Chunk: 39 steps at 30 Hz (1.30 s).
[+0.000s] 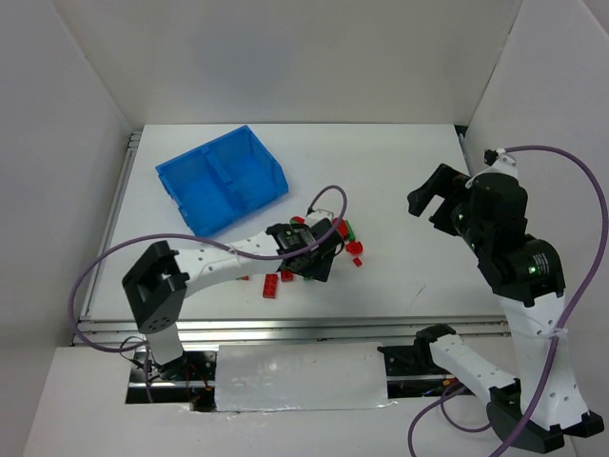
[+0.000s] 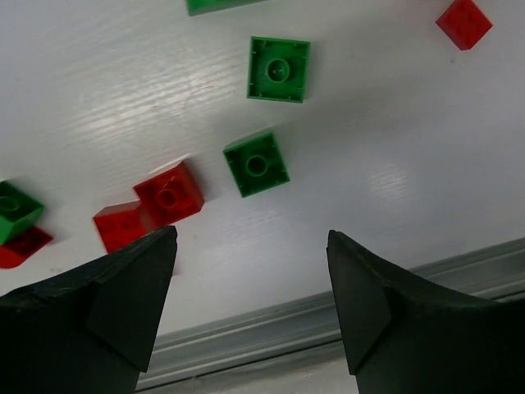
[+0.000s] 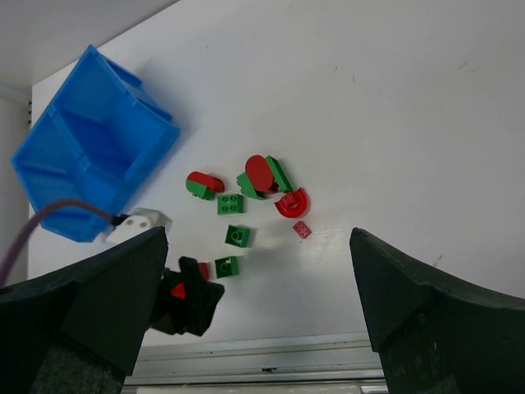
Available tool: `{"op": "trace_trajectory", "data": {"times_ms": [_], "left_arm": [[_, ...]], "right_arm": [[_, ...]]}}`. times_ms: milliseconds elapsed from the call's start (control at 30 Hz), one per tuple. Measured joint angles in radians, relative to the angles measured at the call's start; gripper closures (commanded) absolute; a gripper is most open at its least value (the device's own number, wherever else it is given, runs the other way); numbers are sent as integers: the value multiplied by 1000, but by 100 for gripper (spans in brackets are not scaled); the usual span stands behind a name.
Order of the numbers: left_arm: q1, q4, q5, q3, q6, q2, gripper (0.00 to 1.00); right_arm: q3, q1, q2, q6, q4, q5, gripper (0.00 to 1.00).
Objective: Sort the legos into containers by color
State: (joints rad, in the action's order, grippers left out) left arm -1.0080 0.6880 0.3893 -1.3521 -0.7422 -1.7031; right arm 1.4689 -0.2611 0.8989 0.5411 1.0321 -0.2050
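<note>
Several small bricks lie loose on the table beneath the left gripper, its jaws wide and empty; the right gripper also gapes. Light, hard, slick: probably best pinched across flat sides.

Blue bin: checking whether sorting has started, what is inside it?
From above, nothing shows in either half of the bin; its near walls hide thin strips of floor. The bricks lie outside on the table.

Red, green legos scattered, blue bin nearby
</note>
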Motion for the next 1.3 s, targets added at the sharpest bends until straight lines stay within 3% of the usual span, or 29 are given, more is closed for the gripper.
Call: {"op": "trace_trajectory", "data": {"times_ms": [200, 500, 600, 667, 733, 967, 1200, 1300], "left_arm": [[-12, -81, -53, 0, -18, -147, 19], [-12, -143, -53, -6, -14, -254, 21], [-11, -145, -47, -12, -14, -262, 26], [-7, -153, -46, -14, -14, -265, 37], [-2, -163, -47, -14, -15, -270, 55], [9, -171, -48, -19, 11, -270, 97], [31, -31, 44, -109, 10, -202, 100], [141, 59, 70, -175, 8, -90, 100]], "right_arm": [[-28, 2, -19, -8, 0, 15, 0], [-35, 2, -6, -19, 0, 69, 0], [-35, 2, 1, -22, 0, 91, 0], [-35, 2, 5, -23, 0, 101, 0], [-35, 2, 14, -23, 0, 111, 0], [-35, 2, 26, -26, 0, 121, 0], [-35, 2, 27, -29, -1, 123, 0], [-37, 2, 28, -34, -10, 125, 0]]}}
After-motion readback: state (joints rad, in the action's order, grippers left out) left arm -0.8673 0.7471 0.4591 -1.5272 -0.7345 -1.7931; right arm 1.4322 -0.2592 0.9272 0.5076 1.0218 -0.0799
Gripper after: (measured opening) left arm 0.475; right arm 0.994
